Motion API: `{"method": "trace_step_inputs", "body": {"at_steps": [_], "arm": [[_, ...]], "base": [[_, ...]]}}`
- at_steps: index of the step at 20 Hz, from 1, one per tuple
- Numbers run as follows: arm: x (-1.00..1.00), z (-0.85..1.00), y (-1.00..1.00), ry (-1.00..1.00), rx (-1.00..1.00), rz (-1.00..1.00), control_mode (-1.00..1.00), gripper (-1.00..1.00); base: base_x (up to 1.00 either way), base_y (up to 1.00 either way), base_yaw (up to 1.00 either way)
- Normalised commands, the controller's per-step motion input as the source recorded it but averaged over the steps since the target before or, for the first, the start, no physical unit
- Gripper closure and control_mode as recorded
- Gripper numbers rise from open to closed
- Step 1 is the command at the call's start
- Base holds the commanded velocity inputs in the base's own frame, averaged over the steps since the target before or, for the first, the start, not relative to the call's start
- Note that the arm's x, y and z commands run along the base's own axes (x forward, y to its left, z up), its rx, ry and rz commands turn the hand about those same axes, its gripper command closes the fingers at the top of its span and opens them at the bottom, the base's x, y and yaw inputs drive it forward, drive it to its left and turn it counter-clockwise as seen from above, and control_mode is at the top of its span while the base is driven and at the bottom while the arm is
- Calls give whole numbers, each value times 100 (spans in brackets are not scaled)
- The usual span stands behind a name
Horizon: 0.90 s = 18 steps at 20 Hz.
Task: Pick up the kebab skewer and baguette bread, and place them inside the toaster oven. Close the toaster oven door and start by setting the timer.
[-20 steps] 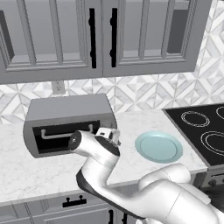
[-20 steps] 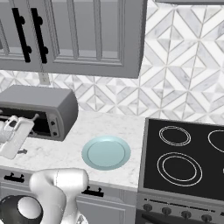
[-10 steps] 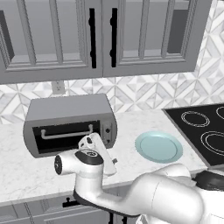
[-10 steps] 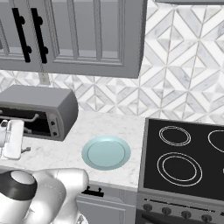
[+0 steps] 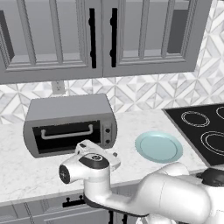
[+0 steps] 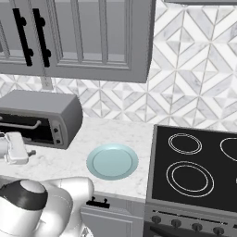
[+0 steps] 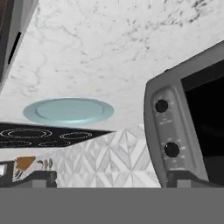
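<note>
The toaster oven (image 5: pixel 70 114) stands at the back left of the counter, a grey box; it also shows as toaster oven (image 6: pixel 44 113). Its dark glass toaster oven door (image 5: pixel 65 139) looks shut, the silver bar handle (image 5: pixel 68 131) lying across its upper part. My white hand (image 5: pixel 92 161) hangs in front of the oven's right end, near the counter's front edge. In the rolled hand view my gripper (image 7: pixel 112 178) is open with nothing between its tips, facing the control panel with two dark knobs (image 7: pixel 161 105). The kebab skewer and baguette bread are out of view.
A pale blue-green plate (image 5: pixel 158 146) lies on the marble counter (image 5: pixel 26 170) right of the oven. A black stove top (image 5: pixel 203 129) sits further right. Grey wall cabinets (image 5: pixel 100 35) hang above.
My hand has drawn back and down from the oven's front toward the counter's near edge. The jaws stayed open.
</note>
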Motion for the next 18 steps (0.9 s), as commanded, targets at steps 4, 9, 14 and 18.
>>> {"method": "trace_step_inputs", "body": {"at_steps": [4,9,14,18], "arm": [[26,-8,-30,29,-10,13,-100,-100],[59,-19,-18,30,-12,1,-100,-100],[45,-32,1,3,-21,0,-100,-100],[16,-27,12,-3,-25,0,-100,-100]], "base": [[0,0,0],[0,0,0],[0,0,0],[0,0,0]]}}
